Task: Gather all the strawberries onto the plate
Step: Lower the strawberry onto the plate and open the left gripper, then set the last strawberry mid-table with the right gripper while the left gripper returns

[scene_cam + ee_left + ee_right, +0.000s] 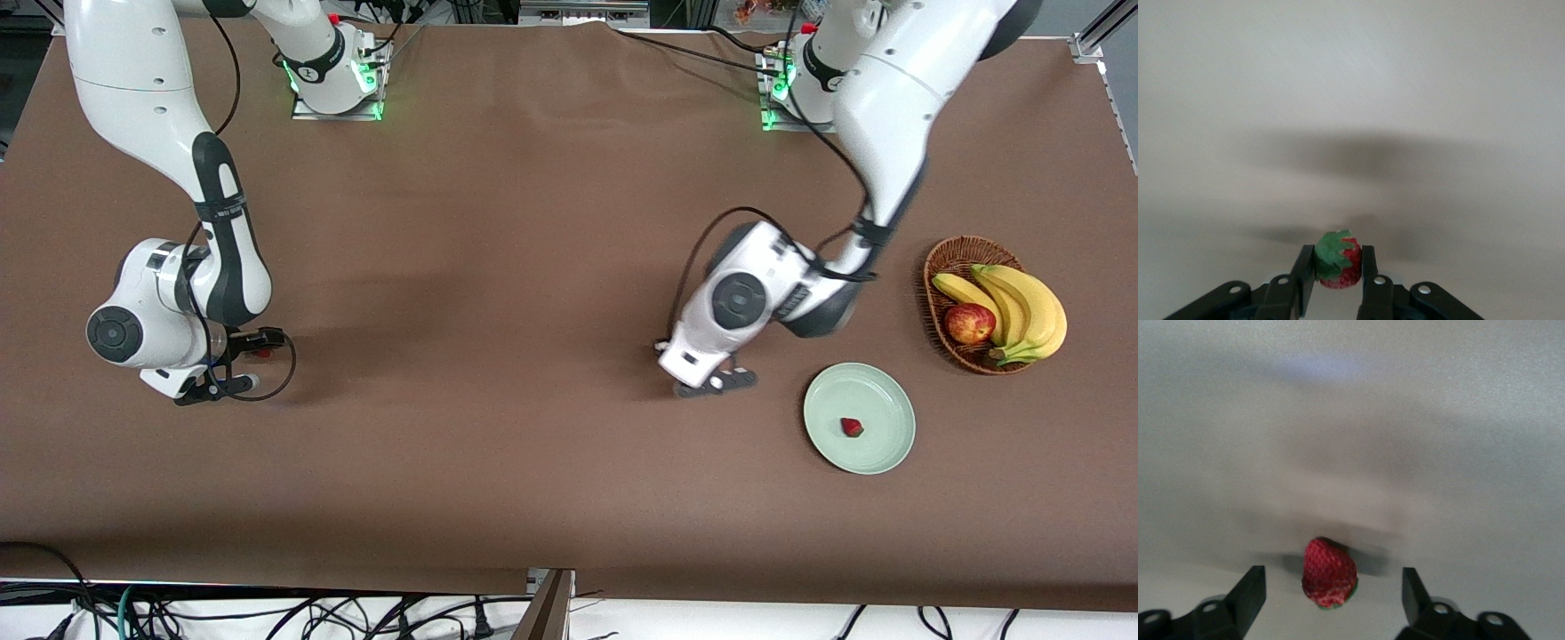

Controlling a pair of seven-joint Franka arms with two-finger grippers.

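Plate (880, 449) holds one strawberry (852, 428).

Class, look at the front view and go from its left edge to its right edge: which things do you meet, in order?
right tool with a strawberry → left tool → plate holding a strawberry → basket of bananas and an apple.

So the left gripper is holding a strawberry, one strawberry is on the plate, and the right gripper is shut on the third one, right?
Not quite: the right gripper is open, its fingers standing apart on either side of the third strawberry, as the right wrist view shows. The rest holds.
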